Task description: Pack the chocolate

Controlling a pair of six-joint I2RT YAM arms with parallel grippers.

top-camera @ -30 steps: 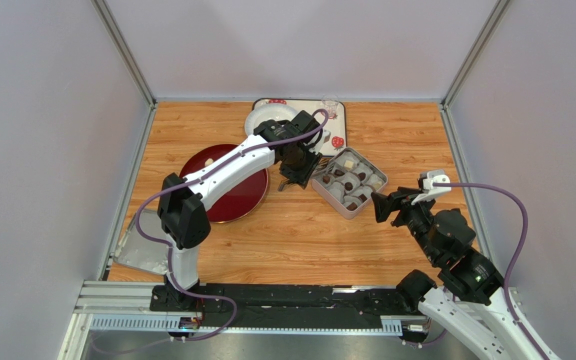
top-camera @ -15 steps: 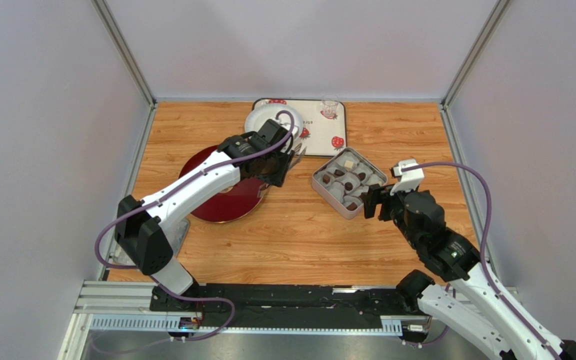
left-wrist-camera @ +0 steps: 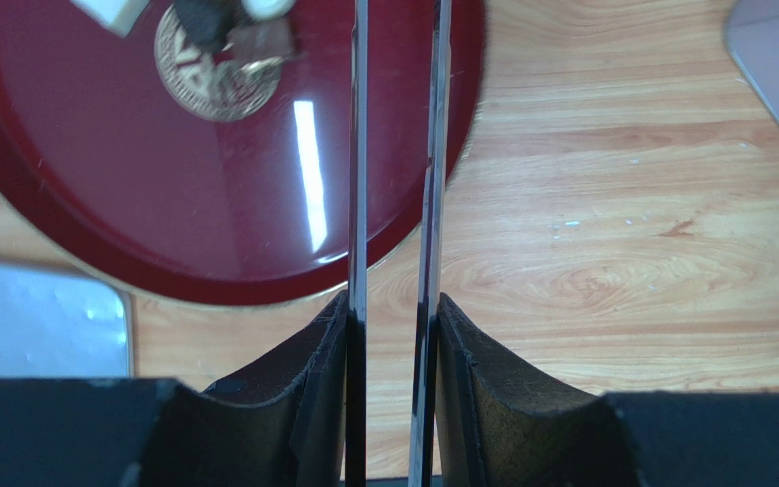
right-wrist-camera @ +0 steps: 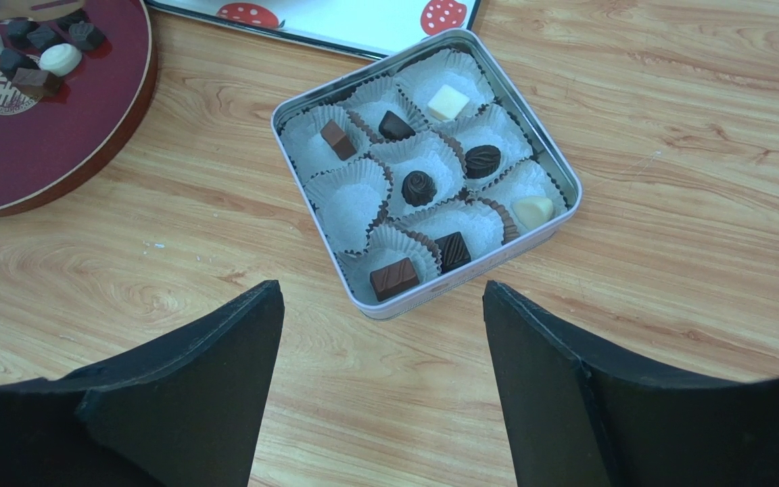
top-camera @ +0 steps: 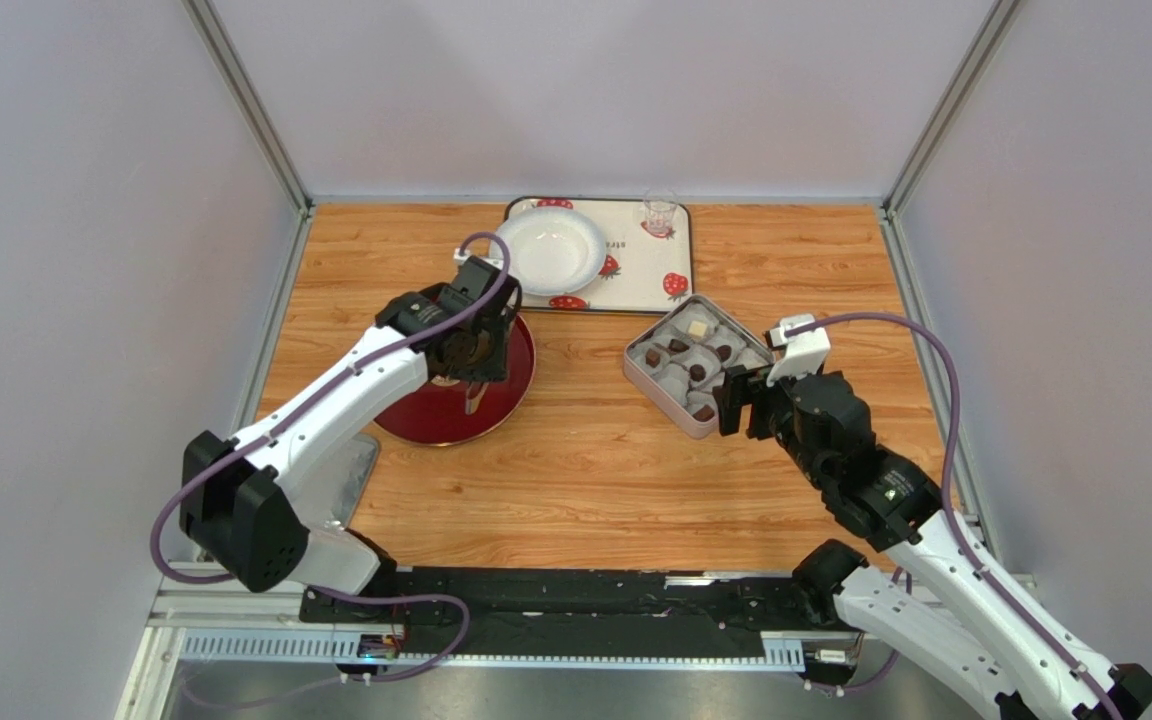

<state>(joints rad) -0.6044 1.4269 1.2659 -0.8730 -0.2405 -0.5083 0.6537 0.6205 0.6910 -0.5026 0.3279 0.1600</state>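
Several loose chocolate pieces [left-wrist-camera: 226, 36], dark and cream, lie on the red plate [left-wrist-camera: 109, 203], also seen as chocolate pieces [right-wrist-camera: 33, 56] in the right wrist view. More chocolates [right-wrist-camera: 419, 188] sit in paper cups inside the square tin [right-wrist-camera: 556, 218]. My left gripper [left-wrist-camera: 392, 304] is shut on metal tweezers [left-wrist-camera: 358, 152], whose two blades stand slightly apart with nothing between them. It hovers over the plate's right edge [top-camera: 515, 393]. My right gripper [right-wrist-camera: 383, 294] is open, just in front of the tin's near corner.
A white bowl [top-camera: 552, 248] and a small glass [top-camera: 660, 215] rest on a strawberry-print tray [top-camera: 672, 255] at the back. A grey lid [top-camera: 354, 458] lies left of the plate under the left arm.
The left arm has swung left with the tweezers, from beside the tin to over the red plate. The right arm has moved in toward the tin's near corner.
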